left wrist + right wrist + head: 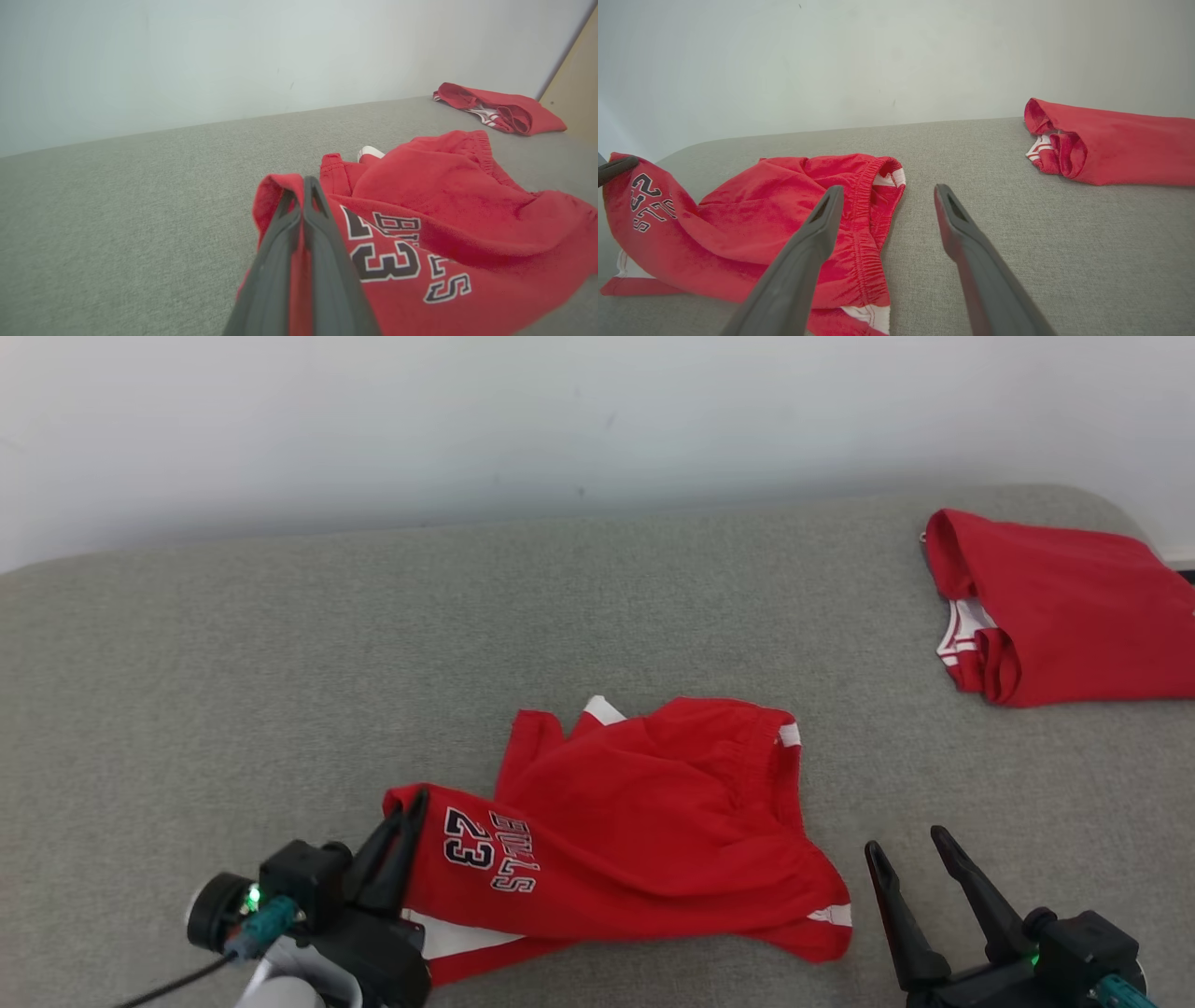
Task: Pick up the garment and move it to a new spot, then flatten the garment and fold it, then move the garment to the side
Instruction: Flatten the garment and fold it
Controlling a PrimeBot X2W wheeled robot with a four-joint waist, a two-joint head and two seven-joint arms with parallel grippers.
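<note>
- Gripping the garment (653, 793), crumpled mid-counter (280, 644), at its 9 o'clock corner in the closed left hand (414, 800).
- Holding the right hand (906, 840) wide, empty, at 4 o'clock.
- Risking the hem slipping free when lifting one-handed.
</note>
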